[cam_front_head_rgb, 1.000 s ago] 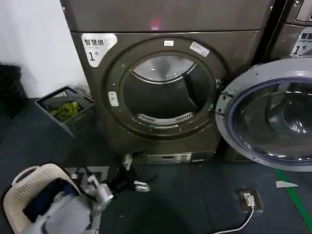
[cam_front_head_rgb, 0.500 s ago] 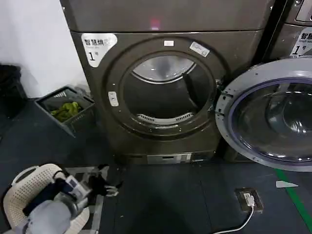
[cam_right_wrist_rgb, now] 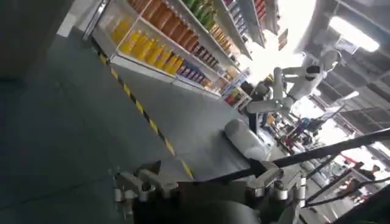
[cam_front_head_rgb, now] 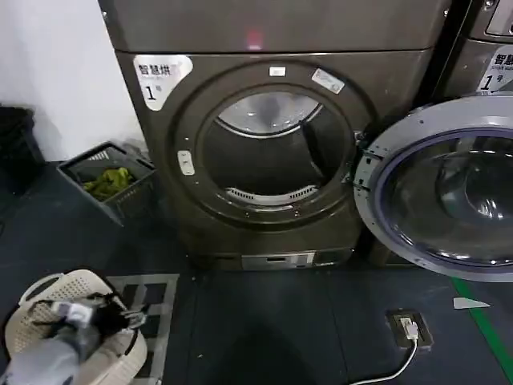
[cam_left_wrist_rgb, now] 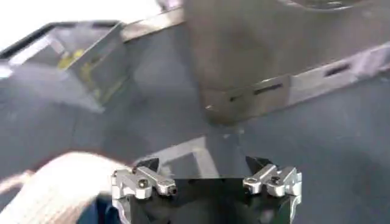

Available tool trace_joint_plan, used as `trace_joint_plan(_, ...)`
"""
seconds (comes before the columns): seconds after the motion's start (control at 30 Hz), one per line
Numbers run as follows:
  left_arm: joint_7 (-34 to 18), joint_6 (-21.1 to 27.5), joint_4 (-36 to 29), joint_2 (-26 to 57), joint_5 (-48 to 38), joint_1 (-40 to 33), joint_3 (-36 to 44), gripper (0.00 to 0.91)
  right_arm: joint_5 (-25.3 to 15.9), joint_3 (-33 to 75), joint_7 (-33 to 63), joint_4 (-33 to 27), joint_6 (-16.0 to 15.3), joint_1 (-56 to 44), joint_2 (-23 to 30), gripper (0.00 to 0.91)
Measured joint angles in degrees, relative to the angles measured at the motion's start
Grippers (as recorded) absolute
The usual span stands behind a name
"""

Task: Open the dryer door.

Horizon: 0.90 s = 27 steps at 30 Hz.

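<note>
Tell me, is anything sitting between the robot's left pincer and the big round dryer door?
Nothing visible is. The dryer door already hangs wide open at the dryer's right. The left pincer is low over the white laundry basket, with bare dark floor between.

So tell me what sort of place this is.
Probably a laundry room or a laundry mock-up: a numbered dryer with its dryer door swung open, a white laundry basket, and a grey crate.

1. The left arm (cam_front_head_rgb: pixel 48 361) is low at the near left, bent inward.
2. The left gripper (cam_left_wrist_rgb: pixel 206 178) points forward and down, with its fingers (cam_left_wrist_rgb: pixel 143 181) spread wide and nothing between them.
3. The right gripper (cam_right_wrist_rgb: pixel 204 185) has its fingers parted and holds nothing.
</note>
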Motion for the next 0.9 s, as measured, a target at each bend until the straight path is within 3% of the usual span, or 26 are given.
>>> trace_joint_plan(0.23, -2.63, 2.15, -1.68, -5.11, -6.59, 8.14, -11.47, 0.907, 0.05, -0.42, -0.05, 0.30, -0.54, 0.21, -0.31, 0.907)
trace_joint_plan(0.4, -7.30, 6.76, -2.36, -7.76, -14.38, 11.27, -18.27, 0.907, 0.40, -0.48, -0.04, 0.46, -0.98, 0.17, -0.16, 0.907)
trace_joint_plan(0.53, -9.00, 7.15, -3.37, -8.63, -20.30, 13.29, -22.79, 0.907, 0.54, -0.52, 0.01, 0.60, -1.08, 0.17, -0.02, 0.907)
trace_joint_plan(0.67, -10.81, 7.16, -4.68, -9.10, -25.04, 14.47, -25.54, 0.907, 0.59, -0.53, -0.01, 0.62, -1.08, 0.18, -0.03, 0.907)
trace_joint_plan(0.9, -10.98, 7.15, -4.95, -9.42, -25.97, 14.67, -26.91, 0.907, 0.24, -0.58, -0.68, 0.74, -1.42, 0.26, 0.18, 0.907)
